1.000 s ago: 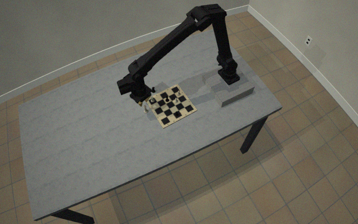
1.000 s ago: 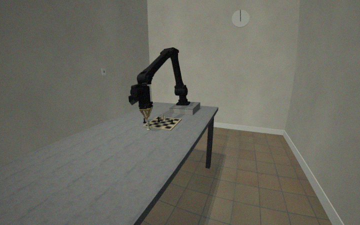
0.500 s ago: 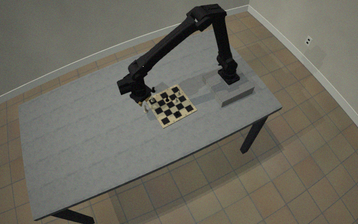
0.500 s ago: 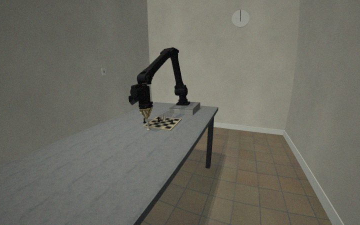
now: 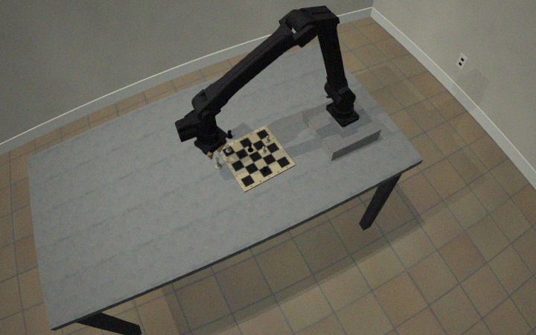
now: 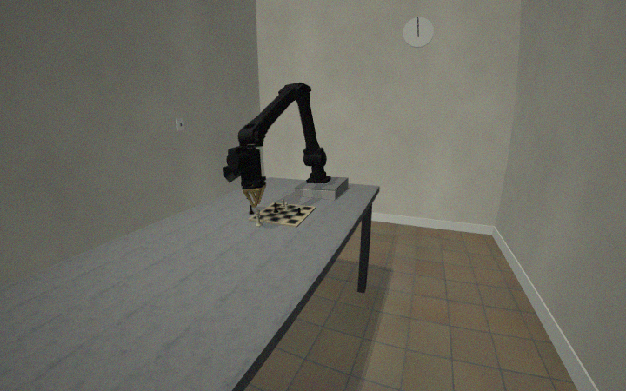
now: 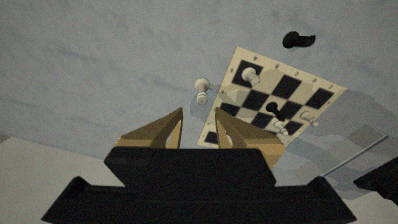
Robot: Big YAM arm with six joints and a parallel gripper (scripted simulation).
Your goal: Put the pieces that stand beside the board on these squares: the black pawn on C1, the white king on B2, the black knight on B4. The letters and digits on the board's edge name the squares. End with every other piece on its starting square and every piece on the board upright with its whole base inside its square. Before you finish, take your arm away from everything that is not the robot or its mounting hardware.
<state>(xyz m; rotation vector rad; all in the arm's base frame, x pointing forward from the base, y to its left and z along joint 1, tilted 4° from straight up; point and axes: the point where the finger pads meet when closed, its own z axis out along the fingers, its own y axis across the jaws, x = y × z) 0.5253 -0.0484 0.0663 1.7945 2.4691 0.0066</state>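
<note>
The white king (image 5: 217, 163) (image 6: 257, 220) (image 7: 201, 90) stands upright on the table just off the left edge of the small chessboard (image 5: 269, 176) (image 6: 283, 224) (image 7: 290, 71). The black knight (image 5: 228, 134) (image 7: 298, 39) stands off the board's far corner. My gripper (image 5: 213, 155) (image 6: 256, 206) (image 7: 199, 111) hangs a little above the white king. Its fingers point down, stand apart and hold nothing. On the board stand a black pawn (image 5: 250, 148) (image 7: 272, 107), a white piece (image 5: 228, 150) (image 7: 248, 76) in a corner square, and other small white pieces (image 5: 263, 149).
The board lies on a long grey table (image 5: 136, 208) (image 6: 159, 301). The arm's grey base block (image 5: 351, 139) (image 6: 322, 187) sits to the right of the board, near the table's edge. The arm arches over the board's far side.
</note>
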